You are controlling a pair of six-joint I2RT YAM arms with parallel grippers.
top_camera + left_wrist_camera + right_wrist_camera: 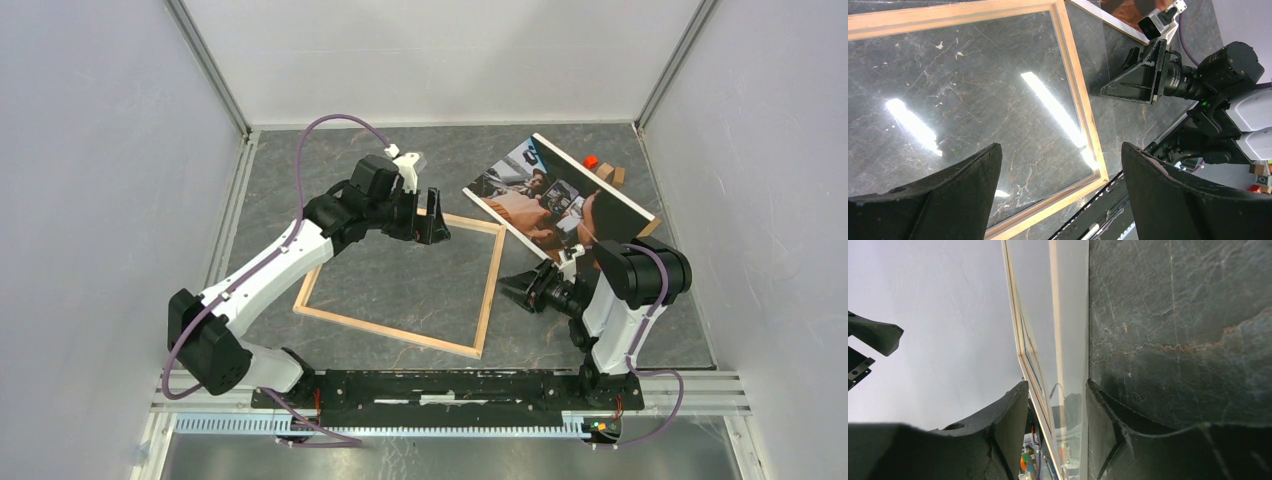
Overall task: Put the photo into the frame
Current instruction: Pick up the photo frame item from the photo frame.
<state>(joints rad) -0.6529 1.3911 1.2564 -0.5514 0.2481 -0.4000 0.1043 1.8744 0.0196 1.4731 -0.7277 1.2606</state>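
On table [400, 160], pre-insertion stage only, w/ photo [545, 195] outside frame [390, 330], L gripper [1060, 150] open, R gripper [1057, 387] half-closed, grip indeterminate.

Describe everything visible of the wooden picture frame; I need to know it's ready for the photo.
The rectangular picture frame of thin pale wood rails lies flat on the dark marbled table, only tabletop showing through. A stepped inner lip runs along the rails; glare streaks inside suggest a clear pane. The left pincer hangs open above its far rail. The right pincer sits low at its right rail, jaws either side of that edge; whether they grip is unclear.
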